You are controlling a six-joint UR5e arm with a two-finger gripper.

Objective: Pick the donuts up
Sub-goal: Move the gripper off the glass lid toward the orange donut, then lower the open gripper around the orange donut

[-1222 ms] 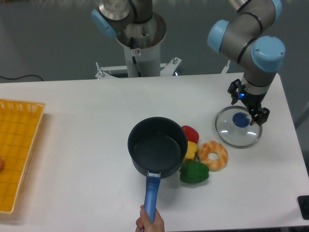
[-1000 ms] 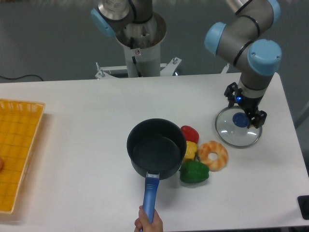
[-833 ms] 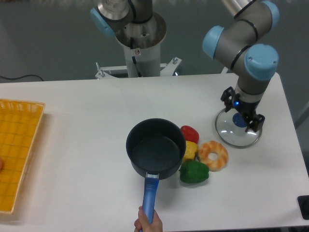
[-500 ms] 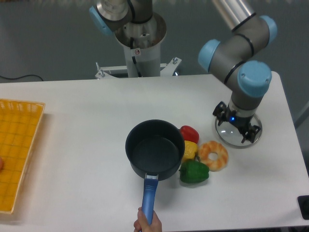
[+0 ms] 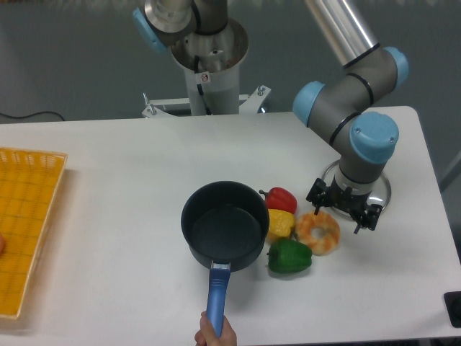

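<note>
- A yellow basket (image 5: pixel 29 231) sits at the left edge of the table (image 5: pixel 115 180).
- A hand (image 5: pixel 216 335) holds the blue handle of the dark pot (image 5: pixel 223 227).
- Three peppers sit beside the pot – red (image 5: pixel 281 200), yellow (image 5: pixel 279 223), green (image 5: pixel 289 256).
- The donut (image 5: pixel 319 232) lies flat, touching the yellow and green peppers.
- The gripper (image 5: pixel 344 207) hangs with its fingers spread wide, holding nothing – just above the donut's far edge.
- A glass lid (image 5: pixel 382 189) lies behind it, mostly hidden.
</note>
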